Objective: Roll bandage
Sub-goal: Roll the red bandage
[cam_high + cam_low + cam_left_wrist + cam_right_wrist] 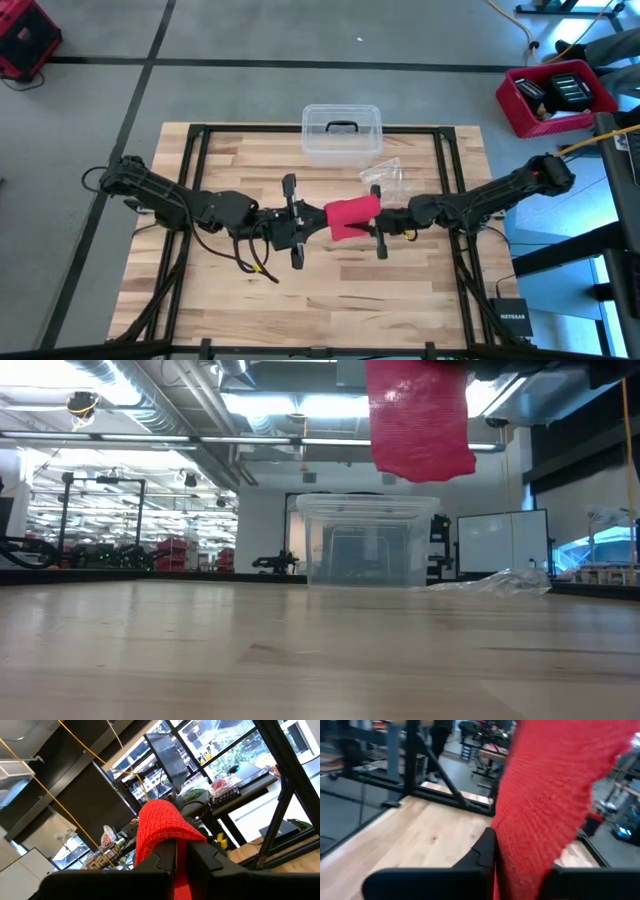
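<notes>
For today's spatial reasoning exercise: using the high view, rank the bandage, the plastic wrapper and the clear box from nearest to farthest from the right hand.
1. Bandage: at the right hand, between the two hands at table centre.
2. Wrapper: just beyond it, toward the table's far edge.
3. Box: farthest, at the far edge.

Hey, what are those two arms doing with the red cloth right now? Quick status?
Left gripper and right gripper both shut on the bandage, held up off the table. Clear box and plastic wrapper behind, not blocking.
</notes>
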Robot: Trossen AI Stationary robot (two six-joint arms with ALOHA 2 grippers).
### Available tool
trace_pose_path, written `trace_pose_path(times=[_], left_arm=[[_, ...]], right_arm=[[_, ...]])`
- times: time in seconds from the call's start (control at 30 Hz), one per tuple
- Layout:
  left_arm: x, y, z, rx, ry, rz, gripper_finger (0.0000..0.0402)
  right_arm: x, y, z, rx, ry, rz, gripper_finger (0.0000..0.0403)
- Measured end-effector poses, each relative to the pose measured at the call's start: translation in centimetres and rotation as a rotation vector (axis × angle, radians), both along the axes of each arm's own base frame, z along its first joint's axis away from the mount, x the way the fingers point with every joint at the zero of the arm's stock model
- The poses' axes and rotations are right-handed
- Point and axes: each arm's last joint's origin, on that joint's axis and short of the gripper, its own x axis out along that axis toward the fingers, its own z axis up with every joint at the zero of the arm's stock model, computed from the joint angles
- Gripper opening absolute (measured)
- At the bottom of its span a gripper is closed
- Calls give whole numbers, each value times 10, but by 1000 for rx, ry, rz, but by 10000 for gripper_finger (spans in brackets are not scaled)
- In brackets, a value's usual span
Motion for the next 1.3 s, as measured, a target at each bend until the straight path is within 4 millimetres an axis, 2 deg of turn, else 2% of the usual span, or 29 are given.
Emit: trace_pose_path(times=[0.1,0.17,0.3,0.43,0.7,0.97,1.17,1.3], left_arm=[[1,3,1,19,-9,27,17],[1,5,2,56,-6,54,17],[2,13,1,129,23,177,17],[4,24,0,158,54,281,17],[9,39,-14,253,208,323,17],[20,46,-33,237,311,337,17],[36,38,-56,281,381,322,17],[44,26,-76,326,461,289,17]], right_arm=[[-5,17,-1,-7,8,61,20],[-10,29,0,-16,0,113,9],[-20,53,3,-37,-7,139,10],[-28,76,20,-64,-28,181,4],[-43,110,72,-124,-12,204,4],[-56,124,117,-133,-115,228,3],[-57,122,140,-122,-161,211,3],[-59,119,156,-127,-191,175,5]])
